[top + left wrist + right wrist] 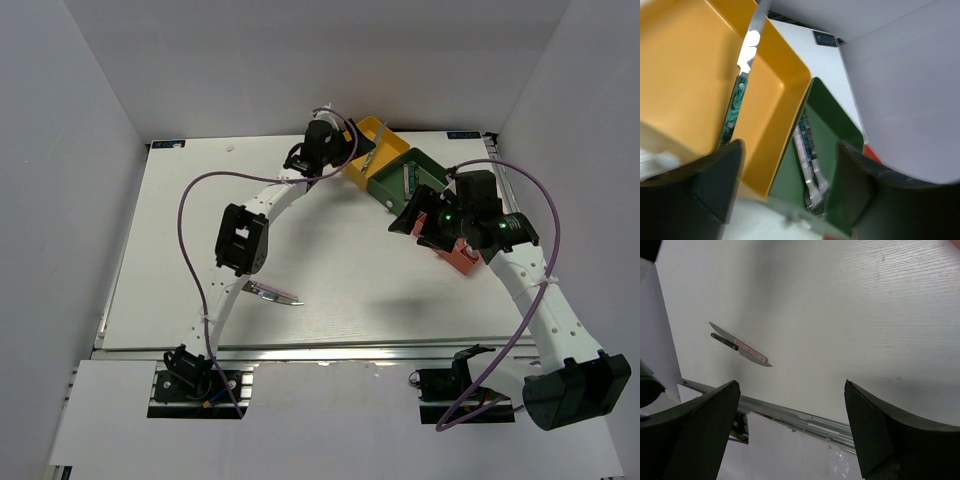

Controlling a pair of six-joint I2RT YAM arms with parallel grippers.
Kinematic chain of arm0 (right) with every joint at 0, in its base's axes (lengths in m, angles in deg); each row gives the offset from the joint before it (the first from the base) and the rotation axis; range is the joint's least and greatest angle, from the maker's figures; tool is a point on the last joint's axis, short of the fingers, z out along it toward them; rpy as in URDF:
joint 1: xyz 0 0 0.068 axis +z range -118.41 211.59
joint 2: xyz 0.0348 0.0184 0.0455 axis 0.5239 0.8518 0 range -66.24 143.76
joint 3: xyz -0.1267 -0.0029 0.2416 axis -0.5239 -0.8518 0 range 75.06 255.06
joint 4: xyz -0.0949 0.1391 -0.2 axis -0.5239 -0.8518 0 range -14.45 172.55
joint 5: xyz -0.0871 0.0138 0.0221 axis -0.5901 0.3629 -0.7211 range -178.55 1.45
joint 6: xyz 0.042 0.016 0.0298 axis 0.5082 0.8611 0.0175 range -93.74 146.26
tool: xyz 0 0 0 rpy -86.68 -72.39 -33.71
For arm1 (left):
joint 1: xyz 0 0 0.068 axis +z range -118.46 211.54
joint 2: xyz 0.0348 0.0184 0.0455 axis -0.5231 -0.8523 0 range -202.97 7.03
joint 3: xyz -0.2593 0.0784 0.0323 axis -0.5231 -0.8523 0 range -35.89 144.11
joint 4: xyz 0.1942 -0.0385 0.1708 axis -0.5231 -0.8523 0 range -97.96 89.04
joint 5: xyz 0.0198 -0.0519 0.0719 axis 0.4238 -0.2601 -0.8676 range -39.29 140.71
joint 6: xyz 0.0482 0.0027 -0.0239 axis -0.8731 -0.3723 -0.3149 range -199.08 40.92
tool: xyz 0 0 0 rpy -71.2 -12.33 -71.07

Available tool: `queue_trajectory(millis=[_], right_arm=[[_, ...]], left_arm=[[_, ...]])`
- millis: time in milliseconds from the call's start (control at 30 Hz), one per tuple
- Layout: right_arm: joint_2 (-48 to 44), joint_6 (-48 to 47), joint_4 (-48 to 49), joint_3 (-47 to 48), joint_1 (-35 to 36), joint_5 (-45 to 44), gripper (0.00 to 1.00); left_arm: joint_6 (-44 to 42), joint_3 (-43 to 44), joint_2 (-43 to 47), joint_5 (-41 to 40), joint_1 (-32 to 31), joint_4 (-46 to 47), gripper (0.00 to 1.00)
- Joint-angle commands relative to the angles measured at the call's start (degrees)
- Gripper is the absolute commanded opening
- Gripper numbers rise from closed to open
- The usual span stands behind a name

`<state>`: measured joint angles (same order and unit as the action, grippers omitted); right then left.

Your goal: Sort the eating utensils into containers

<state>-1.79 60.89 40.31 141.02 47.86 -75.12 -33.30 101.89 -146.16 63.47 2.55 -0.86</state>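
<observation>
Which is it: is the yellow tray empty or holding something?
Holding something: a teal-handled utensil lies inside the yellow tray.

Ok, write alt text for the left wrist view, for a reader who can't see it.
The left gripper, open, hangs over a yellow tray holding a teal-handled knife whose blade pokes past the rim. Next to it, a dark green tray holds utensils, a fork among them.
</observation>
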Motion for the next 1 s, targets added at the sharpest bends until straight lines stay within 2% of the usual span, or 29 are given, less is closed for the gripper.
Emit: queue_trajectory(millis=[0, 67, 167, 200, 267, 300, 367, 400, 467, 500, 533, 567, 600, 667, 700, 767, 867, 967], right_arm=[[0.7, -2.3, 1.0, 2.4, 0.3, -1.2, 0.89], [1.7, -2.4, 1.4, 2.4, 0.2, -1.3, 0.89], [3.1, -3.5, 2.4, 2.5, 0.3, -1.4, 0.89], [3.9, -4.1, 2.2, 2.7, 0.6, -1.5, 0.89], [6.8, -6.6, 2.2, 3.4, 1.7, -3.0, 0.89], [8.8, -7.4, 2.7, 3.7, 4.0, -5.3, 0.89], [11.0, -10.5, 3.4, 4.8, 7.8, -8.2, 0.89], [13.7, -11.6, 3.4, 5.7, 13.0, -11.7, 0.89], [16.7, -16.5, 4.3, 8.5, 18.9, -13.2, 0.89], [20.0, -17.7, 4.3, 9.6, 25.0, -15.4, 0.89], [21.8, -19.2, 4.1, 10.8, 28.4, -18.8, 0.89], [23.5, -22.7, 4.7, 13.0, 34.6, -20.4, 0.88], [27.6, -23.7, 4.3, 14.4, 37.0, -23.3, 0.83], [31.3, -25.5, 4.4, 16.7, 41.1, -23.2, 0.74], [34.4, -26.0, 4.8, 18.6, 43.8, -23.5, 0.65], [37.3, -26.4, 6.5, 20.5, 46.3, -22.7, 0.58], [42.4, -27.6, 9.2, 23.6, 47.7, -21.6, 0.55], [48.3, -29.5, 10.8, 27.7, 48.2, -21.1, 0.51]], left_arm=[[-6.7, -3.6, 16.0, -5.5, 0.5, -7.5, 0.97], [-8.1, -7.6, 23.2, -8.7, 1.1, -9.4, 0.98], [-9.1, -9.5, 29.5, -15.5, 1.9, -20.8, 0.98], [-9.3, -10.1, 31.4, -18.4, 1.9, -27.5, 0.98], [-9.9, -15.9, 36.2, -24.0, 1.9, -32.1, 0.98], [-9.0, -18.7, 41.7, -26.4, 2.0, -36.4, 0.98], [-6.8, -26.7, 46.8, -31.4, 2.5, -41.6, 0.98], [-3.4, -29.0, 51.3, -36.7, 3.3, -47.9, 0.98], [-0.4, -35.5, 55.7, -41.6, 4.4, -53.9, 0.98], [4.2, -37.5, 60.0, -47.5, 5.9, -60.7, 0.98], [6.5, -39.3, 62.2, -49.9, 6.8, -63.8, 0.98], [8.9, -43.9, 64.7, -51.8, 7.8, -67.6, 0.98], [10.0, -46.2, 67.3, -54.9, 9.7, -69.3, 0.98], [11.3, -50.5, 75.2, -56.1, 11.6, -71.3, 0.98], [11.5, -54.1, 77.7, -56.3, 13.2, -72.2, 0.98], [12.3, -57.0, 84.3, -56.6, 14.0, -74.4, 0.98], [15.0, -60.5, 91.1, -57.9, 14.2, -79.0, 0.98], [12.4, -64.0, 97.4, -53.8, 14.2, -76.5, 0.98]])
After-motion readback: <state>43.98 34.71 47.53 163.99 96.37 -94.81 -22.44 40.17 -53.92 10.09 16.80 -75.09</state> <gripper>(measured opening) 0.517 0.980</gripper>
